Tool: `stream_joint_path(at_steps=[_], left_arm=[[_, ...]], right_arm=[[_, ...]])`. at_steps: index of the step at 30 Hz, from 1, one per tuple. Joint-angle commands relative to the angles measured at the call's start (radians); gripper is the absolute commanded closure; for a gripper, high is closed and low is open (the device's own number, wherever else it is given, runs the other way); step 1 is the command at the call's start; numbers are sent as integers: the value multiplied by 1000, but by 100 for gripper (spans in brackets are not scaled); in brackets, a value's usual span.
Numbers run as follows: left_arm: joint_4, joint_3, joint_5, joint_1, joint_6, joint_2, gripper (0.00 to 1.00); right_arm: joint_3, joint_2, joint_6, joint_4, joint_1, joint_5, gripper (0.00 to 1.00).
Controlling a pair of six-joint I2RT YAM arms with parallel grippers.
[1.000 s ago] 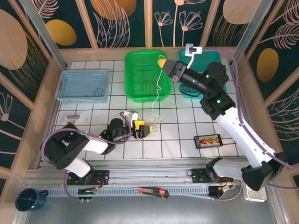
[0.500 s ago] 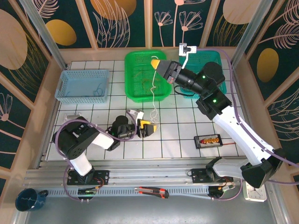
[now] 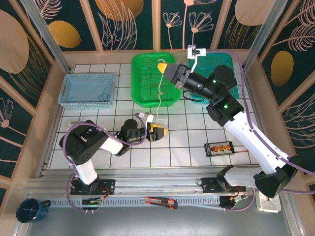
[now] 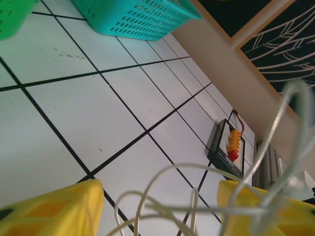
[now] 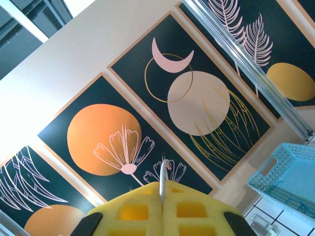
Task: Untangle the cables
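Observation:
A whitish cable (image 3: 161, 98) hangs from my right gripper (image 3: 163, 66), which is shut on its upper end above the green basket (image 3: 140, 61). In the right wrist view the cable's tip (image 5: 162, 172) sticks out between the closed yellow pads (image 5: 133, 211). Its lower end hangs in loops (image 4: 162, 196) above the tiles, between the spread yellow fingers (image 4: 54, 211) of my left gripper (image 3: 158, 132). Those jaws stand apart around the loops without pinching them. A thin blue cable (image 3: 102, 97) lies in the light-blue basket (image 3: 69, 83).
A teal basket (image 3: 227, 59) stands at the back right, partly behind the right arm. A black box with yellow and red connectors (image 3: 220, 148) (image 4: 229, 147) lies on the tiles at the right. A box cutter (image 3: 160, 201) and a mug (image 3: 29, 210) sit off the near edge.
My left gripper slid right to the cable's loops and its jaws narrowed. My right gripper carried the cable's top end left over the green basket.

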Motion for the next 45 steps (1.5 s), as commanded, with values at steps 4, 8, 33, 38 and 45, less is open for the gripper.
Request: stream_joint_path(at_steps=[4,8,33,38,45], left_arm=[[64,2,10,-3,-11,23,92],[65,-46,-5,-3,-14,0,100],[47,-192,-86,-3,-2,-111,100],[45,-191,-89,-3,-2,-110,99],[34,-185,-88,-2,-6,-106,76]], right_arm=[[85,-1,-54,-15,-12,31,100],[153,-4,-85,-69,-92,47,100],[637,75,-70,-247,-694,10,100],[600,86,13,-182,-701,-83,100],[420,50,60,-87,-627,-175,100]])
